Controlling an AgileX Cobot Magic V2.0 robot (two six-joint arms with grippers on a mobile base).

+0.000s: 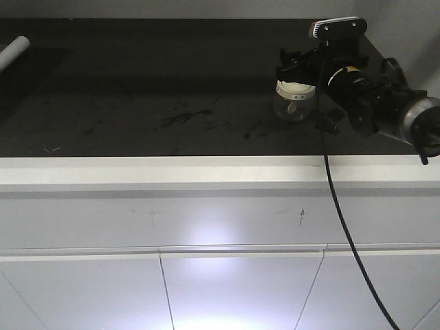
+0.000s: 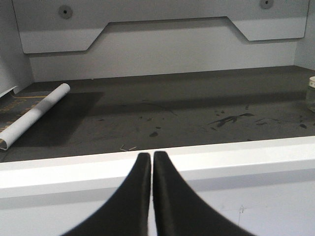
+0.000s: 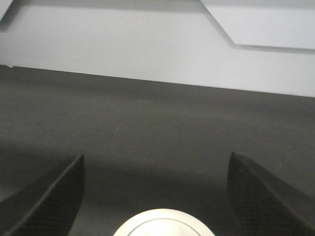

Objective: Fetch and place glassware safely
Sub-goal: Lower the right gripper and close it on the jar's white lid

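Small jar (image 1: 294, 103) is noted upright on the dark worktop (image 1: 137, 82), just below the right claw (image 3: 156, 157) and centred between its fingers (image 3: 54, 196). From the wrist view only the top arc of the cream lid (image 3: 165, 225) is seen, at the bottom edge. The right claw is spread wide and nothing is held; open gaps are seen either side of the lid. In the front view the claw is seen over the lid's far side, and whether it touches cannot be told. The left claw (image 2: 151, 160) is closed tip to tip and empty, held low in front of the worktop's white edge, with the jar well off to its right and a paper roll (image 2: 37, 113) well off to its left. The jar is judged light, rigid, smooth and likely slippery, and brittle if knocked or dropped. The lid may only be resting in place, so it should not be trusted for lifting. Hold is best taken on the glass body under the lid rim, across its width, with the squeeze kept moderate. A lower claw position would be needed first.
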